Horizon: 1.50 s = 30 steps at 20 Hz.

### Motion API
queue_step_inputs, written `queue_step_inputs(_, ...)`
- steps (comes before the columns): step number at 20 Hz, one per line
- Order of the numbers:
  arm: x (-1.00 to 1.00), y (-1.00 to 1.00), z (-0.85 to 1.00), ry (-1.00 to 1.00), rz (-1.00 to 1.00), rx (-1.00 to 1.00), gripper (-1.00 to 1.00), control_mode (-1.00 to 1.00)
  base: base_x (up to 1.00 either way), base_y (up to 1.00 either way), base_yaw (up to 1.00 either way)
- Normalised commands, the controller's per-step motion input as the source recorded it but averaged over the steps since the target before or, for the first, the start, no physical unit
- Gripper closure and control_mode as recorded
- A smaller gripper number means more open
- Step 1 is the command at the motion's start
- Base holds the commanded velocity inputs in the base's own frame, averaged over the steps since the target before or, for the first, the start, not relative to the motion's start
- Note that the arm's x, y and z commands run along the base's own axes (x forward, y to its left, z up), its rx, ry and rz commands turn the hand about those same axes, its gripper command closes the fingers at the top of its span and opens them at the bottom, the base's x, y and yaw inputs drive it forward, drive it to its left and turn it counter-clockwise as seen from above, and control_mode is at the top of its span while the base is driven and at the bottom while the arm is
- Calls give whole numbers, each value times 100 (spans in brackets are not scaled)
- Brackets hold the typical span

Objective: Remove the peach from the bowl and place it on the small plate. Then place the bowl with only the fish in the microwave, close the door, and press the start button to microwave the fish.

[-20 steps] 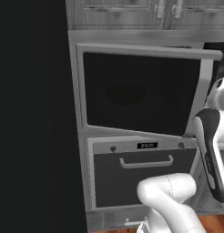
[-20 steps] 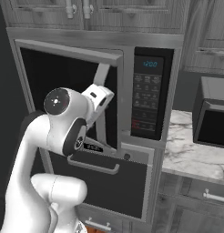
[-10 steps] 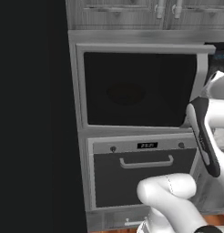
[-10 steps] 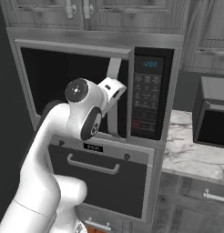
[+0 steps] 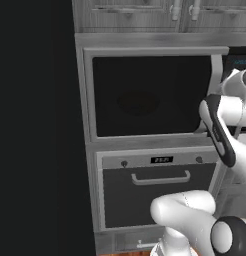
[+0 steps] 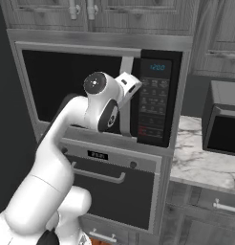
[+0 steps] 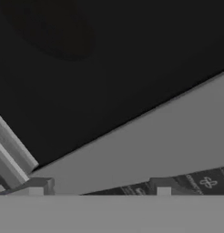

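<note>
Microwave door (image 5: 150, 95) swung shut; right base view shows keypad (image 6: 153, 103).

Marble counter (image 6: 198, 162) at right (grey-veined), a dark boxy appliance (image 6: 223, 124) directly on it.

The microwave door (image 5: 150, 95) has dark glossy glass in a matt grey metal-looking frame. Cabinets (image 6: 100, 12) show grey wood grain. The surface (image 6: 200, 160) looks like polished veined marble.
</note>
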Motion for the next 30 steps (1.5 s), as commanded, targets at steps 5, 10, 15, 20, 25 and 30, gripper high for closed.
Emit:
queue_step_inputs(5, 84, 38, 0, 0, 0, 0, -100, -100, 0, 0, 0)
queue_step_inputs(10, -36, 7, 39, -11, 0, 0, -100, -100, 0, 0, 0)
queue_step_inputs(15, -40, -1, 82, -8, -1, -5, -100, -100, 0, 0, 0)
queue_step_inputs(20, -88, -3, -6, -6, 0, 2, -100, -100, 0, 0, 0)
queue_step_inputs(25, -80, 0, -73, -13, 0, 8, -100, -100, 0, 0, 0)
queue_step_inputs(30, -58, -1, -58, -24, 0, 1, -100, -100, 0, 0, 0)
